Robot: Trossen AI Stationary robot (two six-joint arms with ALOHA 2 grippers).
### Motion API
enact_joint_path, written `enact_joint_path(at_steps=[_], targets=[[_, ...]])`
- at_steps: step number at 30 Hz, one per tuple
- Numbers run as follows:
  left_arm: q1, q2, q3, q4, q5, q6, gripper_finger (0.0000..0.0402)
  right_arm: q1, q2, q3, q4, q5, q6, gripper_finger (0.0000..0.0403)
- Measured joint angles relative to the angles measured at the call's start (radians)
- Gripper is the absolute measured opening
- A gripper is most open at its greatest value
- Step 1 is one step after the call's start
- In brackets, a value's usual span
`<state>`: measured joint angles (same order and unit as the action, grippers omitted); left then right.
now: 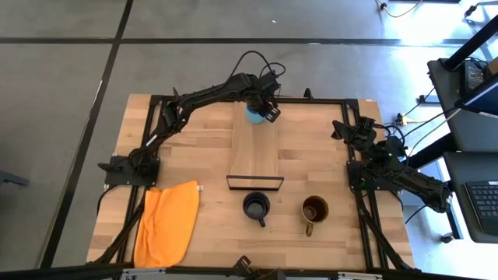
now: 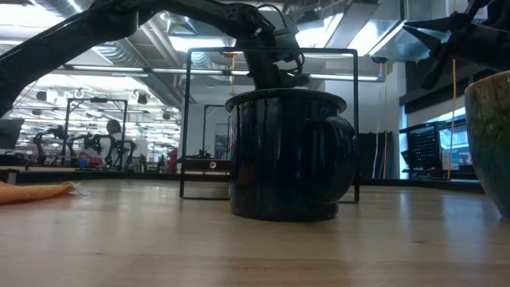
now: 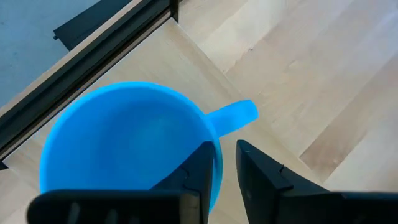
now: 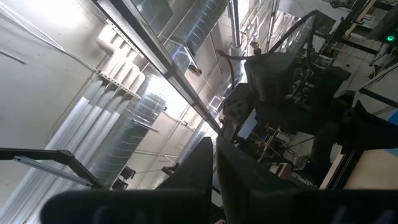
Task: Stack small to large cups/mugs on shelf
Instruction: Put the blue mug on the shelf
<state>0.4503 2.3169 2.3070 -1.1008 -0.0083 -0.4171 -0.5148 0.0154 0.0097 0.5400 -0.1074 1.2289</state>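
Note:
The small light-blue cup [image 1: 253, 117] is at the far end of the long light-wood shelf [image 1: 255, 152], and my left gripper [image 1: 262, 111] is part open around its rim from above. The left wrist view shows the cup [image 3: 124, 143] open side up, with its handle [image 3: 236, 115] sticking out beside my fingers. The black cup [image 1: 256, 206] and the olive-yellow cup [image 1: 314, 210] stand upright on the tabletop, near of the shelf's wire frame [image 1: 254, 183]. My right gripper [image 4: 214, 165] is shut and points up at the ceiling, folded back at the table's right side [image 1: 346, 128]. My left gripper is open astride the light-blue cup's wall at the rim [image 3: 216, 149], right beside the handle. One finger [image 3: 196, 171] is inside the cup and the other [image 3: 264, 177] is outside. The fingers come from above, pointing down. The cup stays upright; whether its bottom rests on the shelf I cannot tell.
An orange cloth [image 1: 167, 222] lies at the table's near left corner. In the low view the black cup [image 2: 287, 155] fills the middle, with the wire frame [image 2: 188, 119] behind it and the olive-yellow cup [image 2: 490, 135] at the right edge. Bare tabletop lies on both sides of the shelf.

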Motion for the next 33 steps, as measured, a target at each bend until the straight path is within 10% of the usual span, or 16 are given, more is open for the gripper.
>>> enact_joint_path(at_steps=[22, 33], targets=[[0.008, -0.022, -0.001, 0.063, -0.031, 0.009, 0.0068, 0.000, 0.000, 0.000, -0.006, 0.001, -0.003, 0.0023], [-0.079, -0.193, 0.002, 0.086, 0.025, 0.315, 0.0053, 0.000, 0.000, 0.000, -0.035, 0.002, -0.007, 0.0023]])
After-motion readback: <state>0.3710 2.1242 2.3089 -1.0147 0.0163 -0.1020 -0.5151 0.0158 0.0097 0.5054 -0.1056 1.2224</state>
